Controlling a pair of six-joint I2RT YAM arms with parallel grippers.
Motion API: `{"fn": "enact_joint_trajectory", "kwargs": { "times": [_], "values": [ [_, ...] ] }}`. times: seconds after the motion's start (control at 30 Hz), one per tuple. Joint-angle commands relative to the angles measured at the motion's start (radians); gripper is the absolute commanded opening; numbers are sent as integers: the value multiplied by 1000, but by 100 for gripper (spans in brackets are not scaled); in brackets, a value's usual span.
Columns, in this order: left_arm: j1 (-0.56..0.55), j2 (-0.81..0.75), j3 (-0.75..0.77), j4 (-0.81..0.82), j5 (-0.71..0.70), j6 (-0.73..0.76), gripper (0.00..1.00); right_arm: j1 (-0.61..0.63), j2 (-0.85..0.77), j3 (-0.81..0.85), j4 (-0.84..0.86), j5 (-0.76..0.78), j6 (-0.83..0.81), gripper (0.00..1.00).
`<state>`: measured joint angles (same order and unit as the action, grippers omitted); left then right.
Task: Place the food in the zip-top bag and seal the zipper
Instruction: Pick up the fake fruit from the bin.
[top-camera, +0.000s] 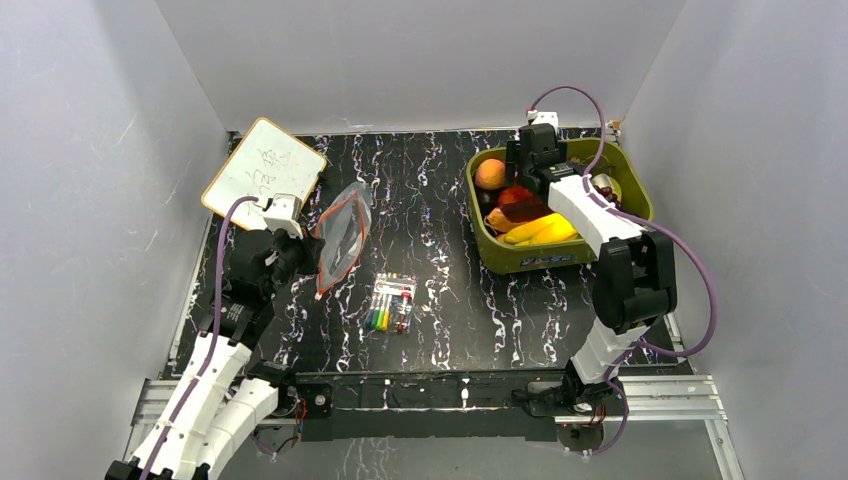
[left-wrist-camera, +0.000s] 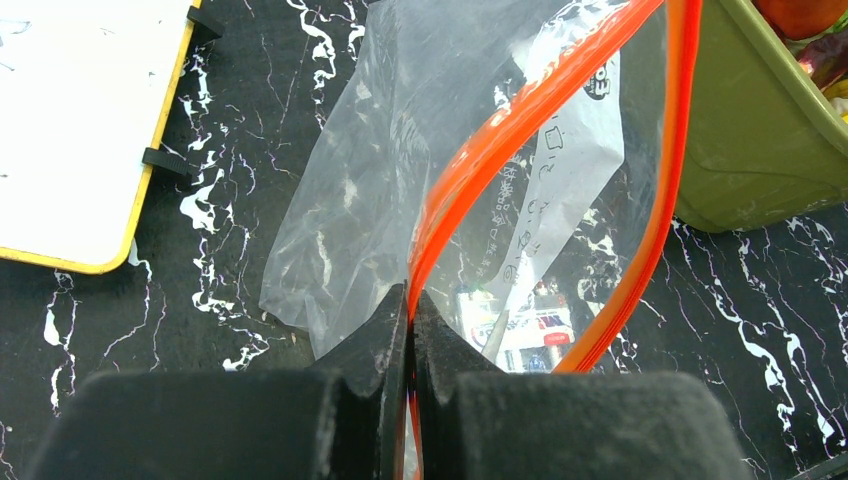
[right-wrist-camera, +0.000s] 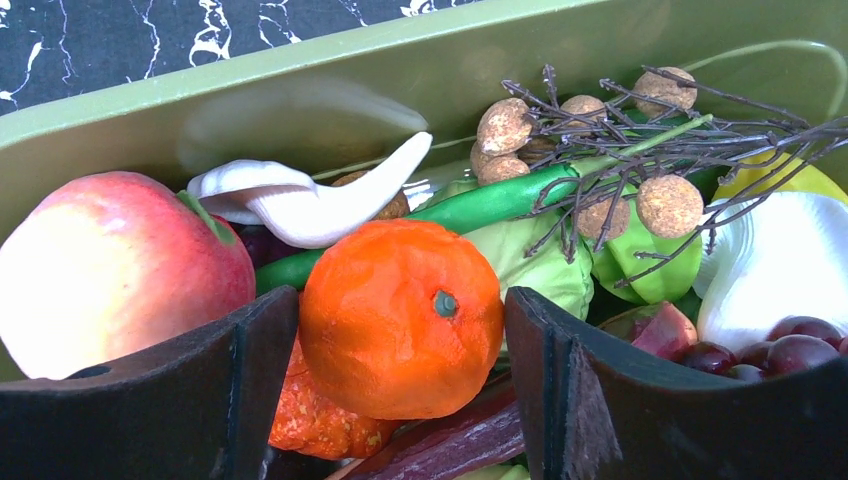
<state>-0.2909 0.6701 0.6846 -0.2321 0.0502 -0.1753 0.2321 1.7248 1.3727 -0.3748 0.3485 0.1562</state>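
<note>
Left jaws pinched on the red-orange zipper strip of the clear crinkly plastic bag, left of the olive-green plastic bin; my right jaws gape wide around a round orange toy fruit inside it.

Bright, even light from above fills the top view, and the grey walls show only soft gradients and faint shadows. The whiteboard at upper left is nearly blown out, as it is in the left wrist view. There the zip-top bag throws pale glints, and the close fingers along the bottom are dark and soft. In the right wrist view the orange fruit is crisp, and the white piece at the right edge is overexposed
</note>
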Motion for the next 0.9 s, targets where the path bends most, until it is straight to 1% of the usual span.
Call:
{"fn": "enact_joint_trajectory", "kwargs": {
  "times": [0.0,0.17,0.4,0.67,0.87],
  "values": [
    [-4,-13,-7,19,7,12,0,-10,-4,-13,46,17,-7,71],
    [-4,-15,-8,17,2,12,0,-10,-16,-23,39,56,-15,69],
    [-5,-14,-13,20,-5,13,0,-9,-51,-18,16,65,-23,55],
    [-4,-14,-14,20,-1,12,0,-9,-170,-73,-25,36,-11,50],
    [-4,-4,-16,23,-21,2,0,10,-246,-65,-79,22,10,47]
  ]
}}
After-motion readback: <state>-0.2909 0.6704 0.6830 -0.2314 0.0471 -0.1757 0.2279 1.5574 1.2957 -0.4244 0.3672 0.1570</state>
